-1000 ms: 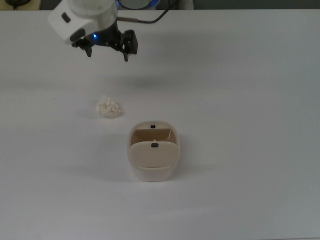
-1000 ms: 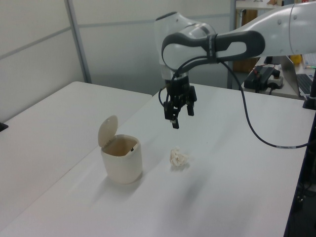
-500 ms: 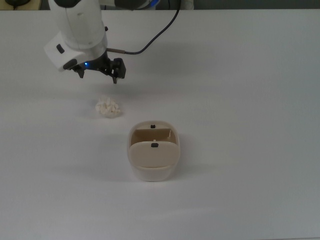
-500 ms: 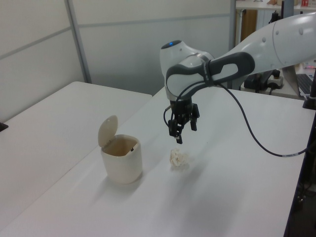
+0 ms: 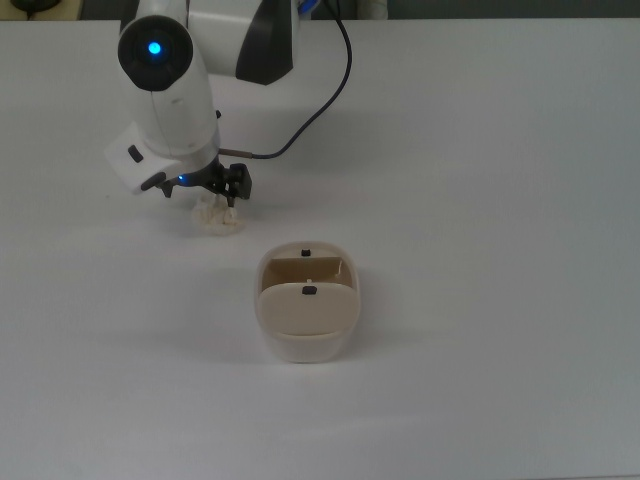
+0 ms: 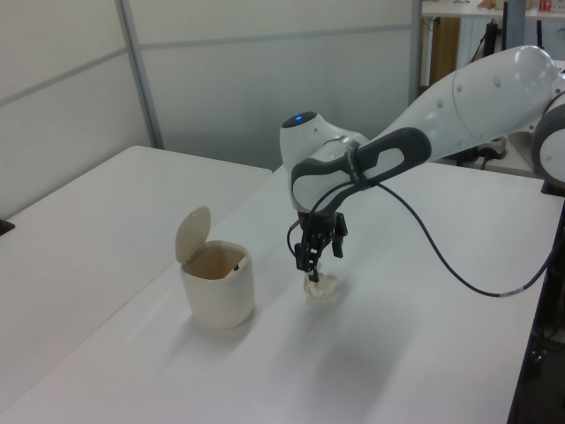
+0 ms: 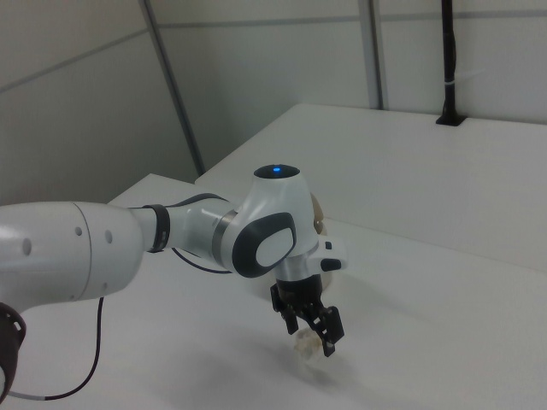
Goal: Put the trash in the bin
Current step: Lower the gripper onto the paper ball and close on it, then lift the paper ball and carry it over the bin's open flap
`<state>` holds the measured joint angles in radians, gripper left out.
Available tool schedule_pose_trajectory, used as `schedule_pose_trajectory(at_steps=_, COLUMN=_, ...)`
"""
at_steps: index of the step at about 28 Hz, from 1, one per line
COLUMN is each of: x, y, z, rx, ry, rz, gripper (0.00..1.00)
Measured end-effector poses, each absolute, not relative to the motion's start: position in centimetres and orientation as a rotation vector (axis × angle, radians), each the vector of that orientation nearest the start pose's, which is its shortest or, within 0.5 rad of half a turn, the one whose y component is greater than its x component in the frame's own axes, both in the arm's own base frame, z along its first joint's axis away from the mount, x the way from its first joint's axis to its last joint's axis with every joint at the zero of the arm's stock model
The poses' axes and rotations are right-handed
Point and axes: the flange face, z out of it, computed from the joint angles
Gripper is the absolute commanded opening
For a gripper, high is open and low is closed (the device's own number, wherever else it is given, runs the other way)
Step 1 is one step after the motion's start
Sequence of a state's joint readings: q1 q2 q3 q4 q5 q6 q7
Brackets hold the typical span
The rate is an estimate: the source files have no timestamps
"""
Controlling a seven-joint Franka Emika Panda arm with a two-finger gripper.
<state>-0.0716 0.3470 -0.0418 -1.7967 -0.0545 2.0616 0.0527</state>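
- The hand (image 5: 213, 196) (image 6: 316, 261) (image 7: 312, 333) is low over the white counter (image 5: 480, 150) (image 6: 415, 336) (image 7: 444, 282), right at the trash (image 5: 219, 217) (image 6: 320, 287) (image 7: 304, 346) — black fingers spread, one on either side of the wad, not clenched on it.
- The trash sits on the counter; I cannot tell whether the fingertips touch it.
- The bin (image 5: 307, 315) (image 6: 217, 283) stands upright near the trash — toward the top view's lower right, to the left view's left — and apart from it.
- Its flap lid (image 6: 192, 233) is tilted up, the beige inside showing.
- Two small black marks on the bin's top in the top view; no lettering can be read on them.
- A blue light (image 5: 154, 48) (image 6: 301, 117) (image 7: 274, 170) glows on the arm's wrist.
- A black cable (image 5: 320, 100) (image 6: 441, 256) loops from the wrist back along the arm.
- No brand or label can be read anywhere.
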Motion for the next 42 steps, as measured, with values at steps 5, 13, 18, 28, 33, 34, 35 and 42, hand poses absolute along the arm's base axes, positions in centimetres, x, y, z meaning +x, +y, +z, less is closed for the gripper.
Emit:
schedule_pose_trajectory(at_steps=5, x=63.2, y=-6.7, z=33.8, rx=-3.191, ry=0.2, rz=0.122, gripper=0.96)
schedule_pose_trajectory(at_steps=13, x=63.3, y=-5.5, z=33.4, rx=-3.192, ry=0.167, rz=0.125, gripper=0.3)
schedule_pose_trajectory(at_steps=18, x=63.3, y=-5.4, z=33.4, rx=-3.194, ry=0.164, rz=0.125, gripper=0.12)
schedule_pose_trajectory(at_steps=28, x=63.8, y=-5.7, z=37.3, rx=-3.206, ry=0.103, rz=0.028, gripper=0.1)
schedule_pose_trajectory(at_steps=33, x=63.1, y=-6.1, z=43.1, rx=-3.208, ry=0.061, rz=-0.063, gripper=0.11)
schedule_pose_trajectory(at_steps=34, x=63.0, y=-6.1, z=44.0, rx=-3.208, ry=0.055, rz=-0.082, gripper=0.11)
schedule_pose_trajectory(at_steps=35, x=62.9, y=-6.0, z=44.9, rx=-3.208, ry=0.05, rz=-0.103, gripper=0.11)
schedule_pose_trajectory(at_steps=42, x=63.2, y=-4.4, z=49.0, rx=-3.201, ry=0.012, rz=-0.22, gripper=0.12)
